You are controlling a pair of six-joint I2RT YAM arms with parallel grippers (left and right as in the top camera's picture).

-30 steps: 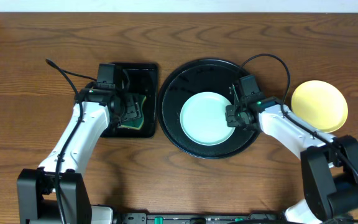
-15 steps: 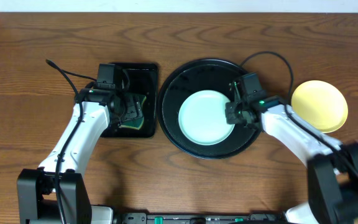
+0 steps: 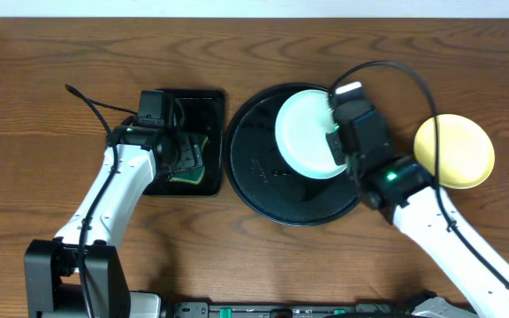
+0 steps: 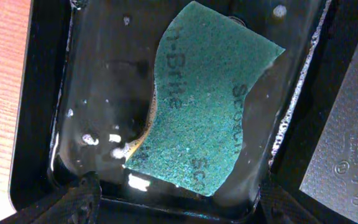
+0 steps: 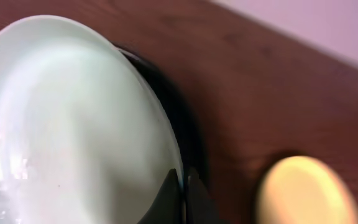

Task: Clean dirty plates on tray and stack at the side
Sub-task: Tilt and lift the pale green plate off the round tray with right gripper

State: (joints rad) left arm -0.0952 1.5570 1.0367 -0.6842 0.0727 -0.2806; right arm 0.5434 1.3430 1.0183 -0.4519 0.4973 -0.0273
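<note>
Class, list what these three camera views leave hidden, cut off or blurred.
1. Overhead: the right hand covers the mint plate's rim where it grips.
2. Overhead: the left hand hides most of the green sponge.
3. Right wrist: the yellow plate is blurred; frame edges cut off the mint plate.
4. Left wrist: the bottom edge cuts off the left hand's fingers.
</note>
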